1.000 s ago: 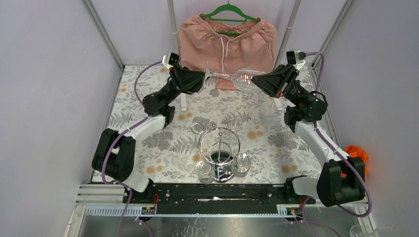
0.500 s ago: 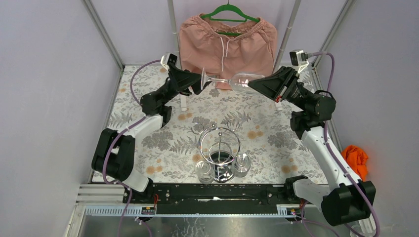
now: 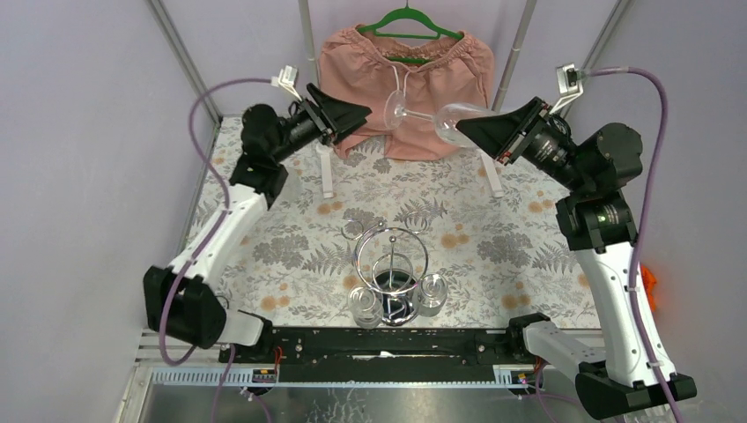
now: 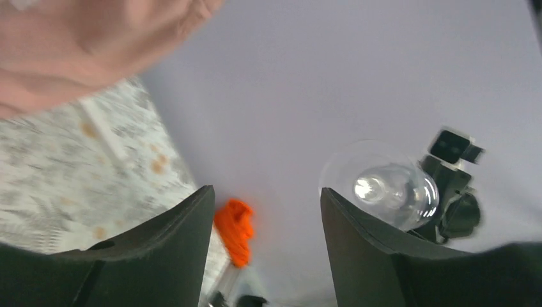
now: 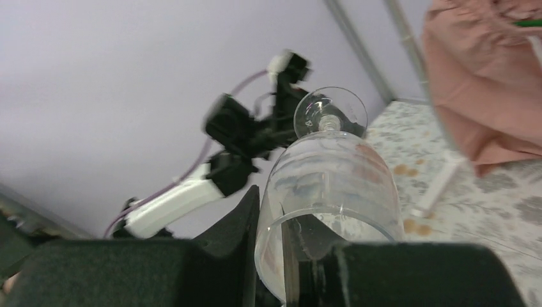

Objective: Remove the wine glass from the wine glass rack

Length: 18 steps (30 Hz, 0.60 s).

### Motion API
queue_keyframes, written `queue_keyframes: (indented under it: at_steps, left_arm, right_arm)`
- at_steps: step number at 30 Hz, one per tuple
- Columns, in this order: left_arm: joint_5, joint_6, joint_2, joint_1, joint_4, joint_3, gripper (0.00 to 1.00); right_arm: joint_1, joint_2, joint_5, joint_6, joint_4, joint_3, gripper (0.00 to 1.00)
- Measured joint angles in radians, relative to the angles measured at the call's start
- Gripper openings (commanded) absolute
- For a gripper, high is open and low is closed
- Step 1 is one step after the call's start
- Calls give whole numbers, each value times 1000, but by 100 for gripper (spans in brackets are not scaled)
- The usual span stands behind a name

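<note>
right jaws clamp wine glass (image 3: 447,120) bowl rim; left jaws wide, apart from foot

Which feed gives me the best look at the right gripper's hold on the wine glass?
Right wrist: the wine glass is close and large, its bowl clamped in the right gripper. Top external shows the whole glass held sideways in the air, but small. Left wrist sees it foot-on, beyond the open left gripper, grip hidden.
</note>
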Motion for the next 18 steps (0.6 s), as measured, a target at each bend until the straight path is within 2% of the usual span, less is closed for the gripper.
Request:
queue_keyframes:
  at_steps: [2, 7, 12, 18]
  left_arm:
    - [-75, 155, -30, 0, -239, 117, 69]
    - [-272, 419, -90, 0, -617, 310, 69]
    - [-467, 557, -150, 0, -851, 332, 69]
    - [-615, 631, -208, 0, -1002, 290, 70]
  right_arm:
    - [0, 1, 60, -89, -137, 61, 0]
    - [0, 26, 185, -235, -374, 155, 0]
    - [0, 76, 299, -333, -539, 217, 0]
    - [0, 174, 417, -426, -702, 294, 0]
